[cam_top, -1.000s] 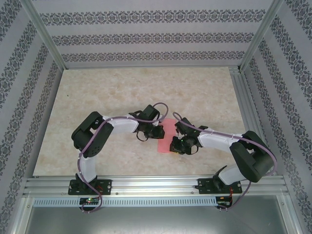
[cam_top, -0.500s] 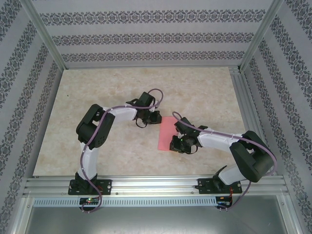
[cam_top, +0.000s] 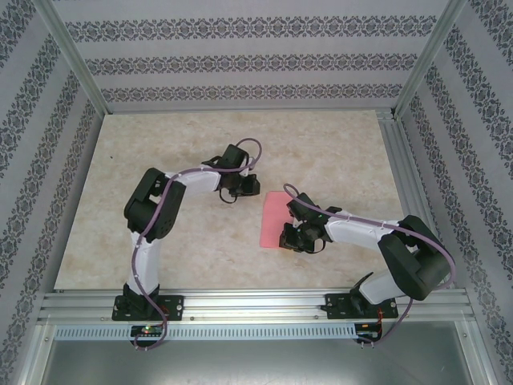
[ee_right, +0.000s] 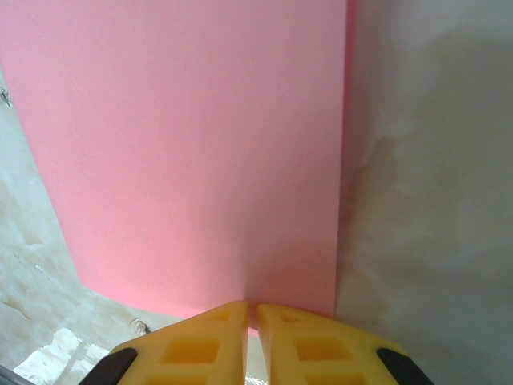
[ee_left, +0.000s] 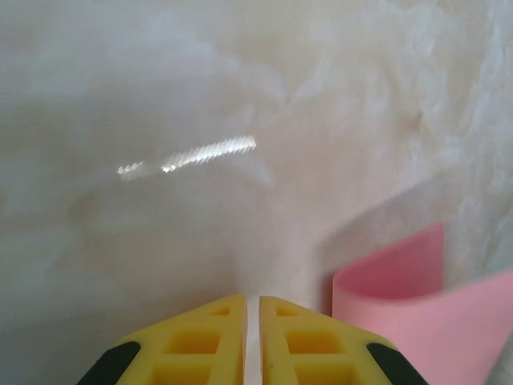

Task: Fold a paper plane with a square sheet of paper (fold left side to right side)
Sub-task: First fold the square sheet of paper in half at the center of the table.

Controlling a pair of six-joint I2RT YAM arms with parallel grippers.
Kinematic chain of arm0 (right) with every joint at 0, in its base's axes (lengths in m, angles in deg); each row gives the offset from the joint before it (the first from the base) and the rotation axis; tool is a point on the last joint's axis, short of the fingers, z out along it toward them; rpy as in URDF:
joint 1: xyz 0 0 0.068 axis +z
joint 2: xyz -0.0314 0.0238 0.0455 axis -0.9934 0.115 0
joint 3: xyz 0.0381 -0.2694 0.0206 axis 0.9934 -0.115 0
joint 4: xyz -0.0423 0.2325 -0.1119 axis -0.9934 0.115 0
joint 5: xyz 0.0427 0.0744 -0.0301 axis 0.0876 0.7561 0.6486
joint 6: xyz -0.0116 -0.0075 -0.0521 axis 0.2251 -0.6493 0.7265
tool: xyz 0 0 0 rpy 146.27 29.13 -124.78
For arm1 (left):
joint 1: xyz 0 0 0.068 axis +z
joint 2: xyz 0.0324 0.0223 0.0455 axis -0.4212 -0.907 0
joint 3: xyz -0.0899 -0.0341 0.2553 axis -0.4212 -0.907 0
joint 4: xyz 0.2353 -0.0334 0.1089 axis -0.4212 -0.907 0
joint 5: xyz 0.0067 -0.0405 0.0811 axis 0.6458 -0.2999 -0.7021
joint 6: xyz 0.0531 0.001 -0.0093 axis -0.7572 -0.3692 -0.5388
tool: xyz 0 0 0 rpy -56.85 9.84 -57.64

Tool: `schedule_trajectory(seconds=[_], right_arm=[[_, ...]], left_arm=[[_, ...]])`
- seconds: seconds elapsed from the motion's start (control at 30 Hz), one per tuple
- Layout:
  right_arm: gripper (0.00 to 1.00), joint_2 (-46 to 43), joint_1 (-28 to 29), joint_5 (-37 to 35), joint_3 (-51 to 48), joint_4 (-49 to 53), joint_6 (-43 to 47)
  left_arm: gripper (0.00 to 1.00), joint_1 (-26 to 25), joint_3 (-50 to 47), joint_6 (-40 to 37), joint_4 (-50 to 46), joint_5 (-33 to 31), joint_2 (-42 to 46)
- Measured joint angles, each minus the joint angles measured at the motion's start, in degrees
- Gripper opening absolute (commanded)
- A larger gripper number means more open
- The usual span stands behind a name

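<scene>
The square sheet of paper [cam_top: 274, 218] lies on the table as a pinkish-red upright rectangle, folded over on itself. In the left wrist view its folded side [ee_left: 417, 313] bulges up as a soft curl at the lower right. My left gripper [cam_top: 250, 188] is up and left of the sheet, apart from it. Its yellow fingers [ee_left: 216, 337] stand almost together with nothing between them. My right gripper [cam_top: 287, 237] is shut, with its fingertips [ee_right: 232, 314] resting on the near edge of the flat pink sheet [ee_right: 192, 144].
The marble-patterned table top [cam_top: 200, 144] spreads wide on the left and at the back. Patterned walls and metal frame rails [cam_top: 393, 152] close it in. The aluminium rail [cam_top: 256, 305] holding both arm bases runs along the near edge.
My left gripper has drawn back up and to the left, off the paper, leaving the sheet's upper left part uncovered. The right gripper and the paper under it have stayed put.
</scene>
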State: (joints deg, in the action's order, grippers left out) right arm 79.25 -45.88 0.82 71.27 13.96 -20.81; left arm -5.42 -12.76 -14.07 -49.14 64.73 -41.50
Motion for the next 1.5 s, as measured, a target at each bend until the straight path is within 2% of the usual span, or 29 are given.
schedule_trajectory(seconds=[0.23,0.4,0.53,0.87,1.0,1.5], right_arm=[[0.15,0.2,0.0,-0.1,0.3,0.2,0.0],[0.15,0.5,0.0,-0.1,0.7,0.7,0.1],[0.15,0.5,0.0,-0.1,0.7,0.9,0.3],[0.15,0.5,0.3,-0.3,0.9,1.1,0.7],[0.15,0.5,0.3,-0.3,0.9,1.1,1.1],[0.15,0.5,0.3,-0.4,0.9,1.2,1.1]], left_arm=[[0.15,-2.5,-7.9,1.1,2.1,5.2,8.5],[0.14,-7.0,-7.9,2.6,4.9,7.4,8.2],[0.14,-8.1,-7.1,3.5,7.0,8.5,5.1],[0.12,-8.0,-1.1,2.7,6.5,5.1,-2.1],[0.12,-7.9,-0.4,1.3,6.2,1.4,-2.7],[0.13,-7.2,1.5,-0.4,4.5,-0.5,-3.4]])
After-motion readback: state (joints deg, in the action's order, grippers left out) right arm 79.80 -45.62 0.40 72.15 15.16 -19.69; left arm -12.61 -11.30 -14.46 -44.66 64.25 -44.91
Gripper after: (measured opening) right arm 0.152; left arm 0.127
